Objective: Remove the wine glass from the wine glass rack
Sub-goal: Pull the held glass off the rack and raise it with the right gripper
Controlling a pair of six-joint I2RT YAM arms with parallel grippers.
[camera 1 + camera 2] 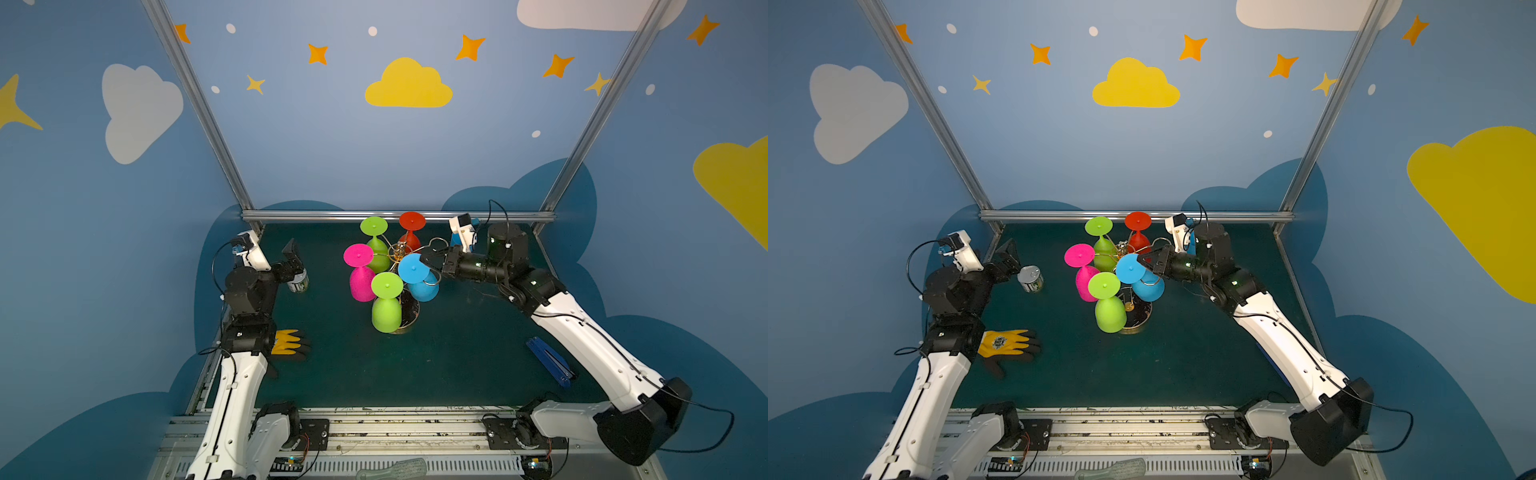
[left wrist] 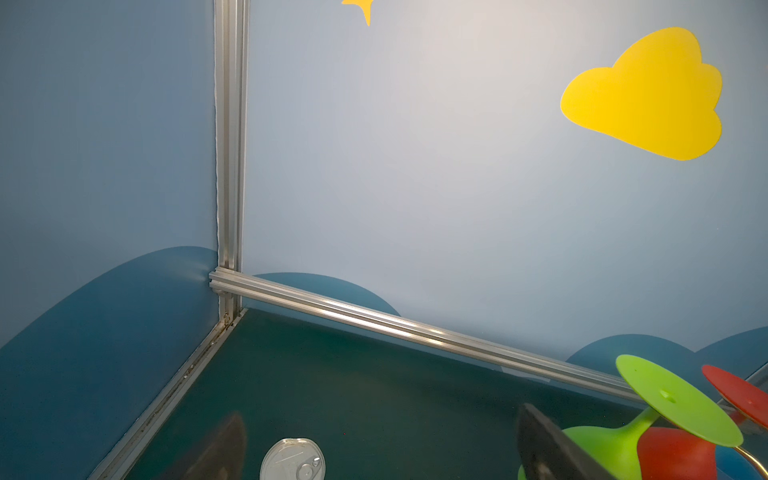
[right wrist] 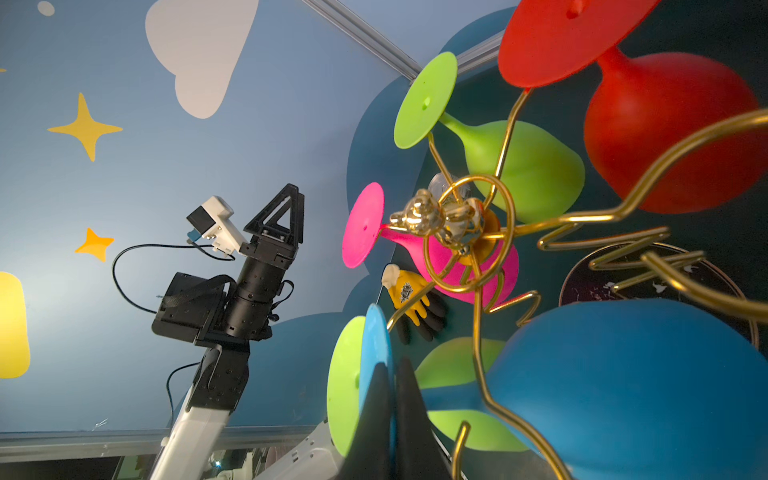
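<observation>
The gold wire wine glass rack (image 1: 400, 250) (image 1: 1123, 249) (image 3: 453, 224) stands mid-table on a round dark base (image 1: 411, 318). Several coloured wine glasses hang upside down from its arms. My right gripper (image 1: 424, 261) (image 1: 1140, 261) (image 3: 392, 368) is shut on the edge of the blue wine glass's round foot (image 1: 413, 268) (image 3: 376, 345). The blue bowl (image 1: 424, 290) (image 1: 1149, 289) (image 3: 623, 374) hangs below it, and a gold arm still curves round the stem. My left gripper (image 1: 294, 254) (image 1: 1011, 254) (image 2: 378, 419) is open and empty, far left, above a can.
Pink (image 1: 360, 272), red (image 1: 411, 232) and two green glasses (image 1: 386, 309) (image 1: 376, 245) crowd the rack. A silver can (image 1: 298, 284) (image 2: 293, 459) sits under the left gripper. A yellow glove (image 1: 289, 341) lies front left and a blue tool (image 1: 548, 361) front right.
</observation>
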